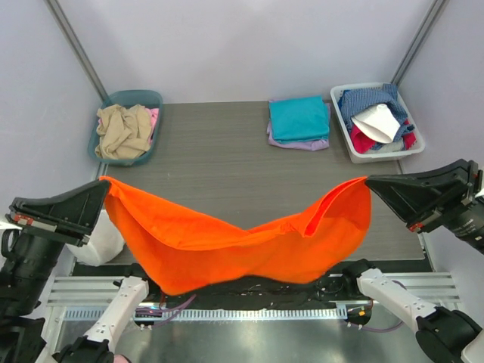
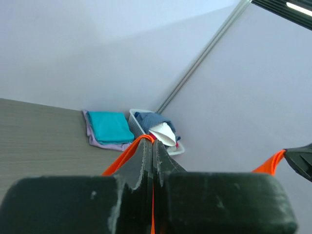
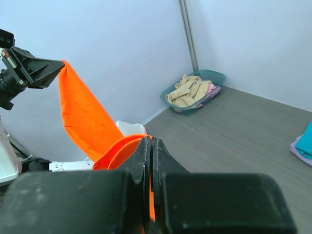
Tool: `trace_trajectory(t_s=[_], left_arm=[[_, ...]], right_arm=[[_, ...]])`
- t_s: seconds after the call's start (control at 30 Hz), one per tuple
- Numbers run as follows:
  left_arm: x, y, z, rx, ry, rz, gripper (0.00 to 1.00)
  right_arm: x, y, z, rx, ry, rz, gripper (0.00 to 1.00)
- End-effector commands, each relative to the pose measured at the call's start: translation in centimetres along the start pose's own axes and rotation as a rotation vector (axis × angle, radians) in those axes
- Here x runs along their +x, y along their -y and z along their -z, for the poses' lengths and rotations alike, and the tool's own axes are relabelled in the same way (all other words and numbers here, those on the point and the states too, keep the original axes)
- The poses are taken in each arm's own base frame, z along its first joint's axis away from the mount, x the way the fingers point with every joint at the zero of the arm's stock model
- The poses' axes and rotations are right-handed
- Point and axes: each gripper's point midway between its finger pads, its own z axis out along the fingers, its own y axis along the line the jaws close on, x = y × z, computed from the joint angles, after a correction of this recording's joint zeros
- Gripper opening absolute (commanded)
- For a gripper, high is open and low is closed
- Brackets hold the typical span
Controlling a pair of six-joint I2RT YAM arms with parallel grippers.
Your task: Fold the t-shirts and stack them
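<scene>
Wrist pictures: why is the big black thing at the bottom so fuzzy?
Left wrist: that is the left hand, too near the lens, so it looks soft; the far teal shirt is crisp. Right wrist: same with the right hand. Top external: even light, the orange shirt sharp.

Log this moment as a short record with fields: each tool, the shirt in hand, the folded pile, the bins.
left tool: shut on one corner of the orange t-shirt, raised
right tool: shut on the opposite corner, raised
orange t-shirt: unfolded, strung between both tools, sagging in the middle
folded pile: teal t-shirt on top of lavender t-shirt, far side of the table
teal basket: far left, holds tan cloth
white bin: far right, holds mixed clothes
</scene>
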Motion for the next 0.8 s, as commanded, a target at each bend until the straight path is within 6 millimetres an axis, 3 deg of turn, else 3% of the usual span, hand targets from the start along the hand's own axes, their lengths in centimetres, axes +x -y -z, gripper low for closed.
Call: trace_trajectory(t_s=[0.0, 0.2, 0.33, 0.37, 0.4, 0.43, 0.47, 0.5, 0.53, 0.57, 0.6, 0.63, 0.67, 0.7, 0.73, 0.77], left_arm=[[0.7, -3.1, -2.6, -0.119, -0.024, -0.003, 0.00], [2.4, -7.5, -5.0, -0.266, -0.070, -0.047, 0.00], [6.5, -12.1, -7.1, -0.367, -0.152, -0.025, 0.00], [7.6, -13.1, -7.6, -0.387, -0.172, -0.016, 0.00], [10.4, -15.6, -8.3, -0.437, -0.239, -0.004, 0.00], [11.2, -16.4, -9.3, -0.437, -0.239, 0.002, 0.00], [12.7, -18.0, -10.4, -0.461, -0.268, 0.010, 0.00], [15.8, -20.7, -11.2, -0.509, -0.333, 0.018, 0.00], [16.2, -21.7, -12.9, -0.503, -0.312, 0.009, 0.00], [18.3, -24.4, -14.5, -0.566, -0.363, 0.006, 0.00], [19.1, -25.5, -15.7, -0.578, -0.382, -0.009, 0.00], [18.9, -25.9, -17.7, -0.554, -0.359, -0.014, 0.00], [21.1, -28.0, -19.8, -0.587, -0.423, -0.007, 0.00], [19.2, -27.2, -22.4, -0.544, -0.377, -0.021, 0.00], [19.3, -27.2, -24.2, -0.523, -0.398, -0.014, 0.00], [19.0, -26.7, -25.8, -0.491, -0.411, -0.007, 0.00]], right_arm=[[-0.3, 1.6, -0.8, 0.074, 0.000, 0.004, 0.01], [-0.8, 3.5, -1.5, 0.153, 0.018, 0.029, 0.01], [2.1, 6.7, -3.1, 0.245, -0.051, -0.003, 0.01], [4.2, 8.4, -4.4, 0.277, -0.090, -0.036, 0.01], [5.4, 9.7, -5.2, 0.305, -0.109, -0.051, 0.01], [8.0, 12.5, -6.7, 0.377, -0.142, -0.074, 0.01], [9.3, 14.1, -7.4, 0.417, -0.159, -0.083, 0.01], [11.1, 16.2, -8.8, 0.467, -0.202, -0.089, 0.01], [12.6, 19.0, -9.7, 0.555, -0.216, -0.072, 0.01], [12.9, 21.1, -10.1, 0.630, -0.217, -0.045, 0.01], [14.6, 23.9, -11.9, 0.685, -0.277, -0.032, 0.01], [12.9, 25.6, -12.6, 0.712, -0.230, -0.023, 0.01], [12.4, 26.9, -13.4, 0.717, -0.227, -0.032, 0.01], [11.4, 27.9, -14.1, 0.721, -0.209, -0.038, 0.01], [8.3, 29.8, -15.1, 0.748, -0.149, -0.022, 0.01], [6.4, 30.2, -15.6, 0.753, -0.118, -0.006, 0.01]])
